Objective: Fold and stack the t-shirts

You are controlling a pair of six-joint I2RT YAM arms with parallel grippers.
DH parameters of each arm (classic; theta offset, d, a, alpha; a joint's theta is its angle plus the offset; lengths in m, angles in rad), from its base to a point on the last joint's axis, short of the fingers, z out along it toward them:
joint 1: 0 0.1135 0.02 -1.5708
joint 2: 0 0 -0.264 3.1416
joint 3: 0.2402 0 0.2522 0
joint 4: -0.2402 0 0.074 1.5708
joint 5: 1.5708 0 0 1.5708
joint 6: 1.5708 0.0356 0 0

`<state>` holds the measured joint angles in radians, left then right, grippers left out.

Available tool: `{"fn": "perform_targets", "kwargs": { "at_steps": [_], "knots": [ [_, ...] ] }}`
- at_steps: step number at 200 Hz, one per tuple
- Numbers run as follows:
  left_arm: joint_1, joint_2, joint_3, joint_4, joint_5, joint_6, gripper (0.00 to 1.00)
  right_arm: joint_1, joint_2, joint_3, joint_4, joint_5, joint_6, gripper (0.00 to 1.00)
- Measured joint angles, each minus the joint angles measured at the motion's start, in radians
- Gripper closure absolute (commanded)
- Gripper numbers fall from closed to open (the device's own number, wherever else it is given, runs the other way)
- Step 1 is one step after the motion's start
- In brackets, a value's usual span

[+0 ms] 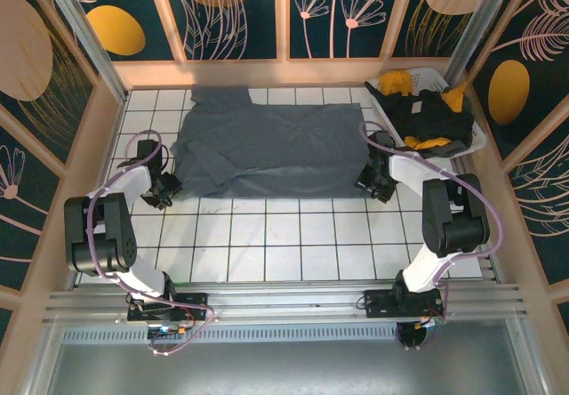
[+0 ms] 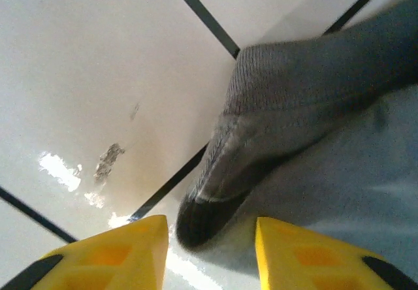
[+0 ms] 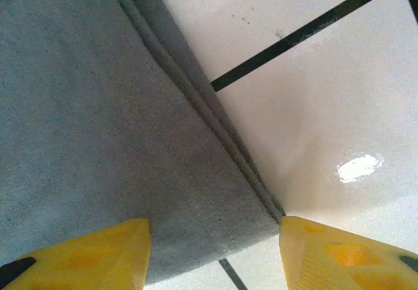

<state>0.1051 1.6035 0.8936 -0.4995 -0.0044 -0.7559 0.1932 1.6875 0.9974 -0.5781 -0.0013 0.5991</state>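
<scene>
The white tiled counter, crossed by dark grout lines, carries a slate grey-blue t-shirt spread across its far middle. The shirt spans several tiles and is rumpled along its left side. A white basket sits on the far right corner, just beside the shirt's right edge. The near tiles shine glossy, and a small scuff marks one near the shirt's left sleeve.

Probably a lab test cell: tiled floor, patterned walls.
</scene>
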Motion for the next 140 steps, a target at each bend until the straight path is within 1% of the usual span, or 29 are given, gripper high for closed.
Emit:
{"fn": "perform_targets", "kwargs": {
  "at_steps": [10, 19, 30, 39, 54, 66, 103, 140],
  "knots": [
    [0.0, 0.022, 0.0, 0.014, 0.0, -0.006, 0.72, -0.003, 0.011, 0.0, 0.01, 0.0, -0.003, 0.52],
    [0.0, 0.043, 0.002, 0.024, -0.002, -0.006, 0.79, -0.005, 0.022, 0.0, 0.016, 0.0, -0.004, 0.55],
    [0.0, 0.056, 0.01, 0.025, -0.006, -0.006, 0.9, -0.006, 0.032, 0.003, 0.015, 0.008, -0.012, 0.62],
    [0.0, 0.058, 0.019, 0.029, -0.012, 0.0, 1.0, -0.008, 0.034, 0.009, 0.014, 0.01, -0.011, 0.7],
    [0.0, 0.068, 0.038, 0.032, -0.031, 0.0, 1.0, -0.008, 0.046, 0.016, 0.018, 0.021, -0.018, 0.89],
    [0.0, 0.079, 0.052, 0.031, -0.049, 0.011, 1.0, -0.008, 0.05, 0.022, 0.017, 0.031, -0.013, 1.0],
    [0.0, 0.093, 0.098, 0.006, -0.11, 0.042, 1.0, -0.008, 0.05, 0.029, 0.011, 0.061, -0.017, 1.0],
    [0.0, 0.053, 0.085, -0.033, -0.129, 0.058, 1.0, -0.007, 0.016, -0.004, -0.019, 0.069, -0.014, 1.0]
  ]
}}
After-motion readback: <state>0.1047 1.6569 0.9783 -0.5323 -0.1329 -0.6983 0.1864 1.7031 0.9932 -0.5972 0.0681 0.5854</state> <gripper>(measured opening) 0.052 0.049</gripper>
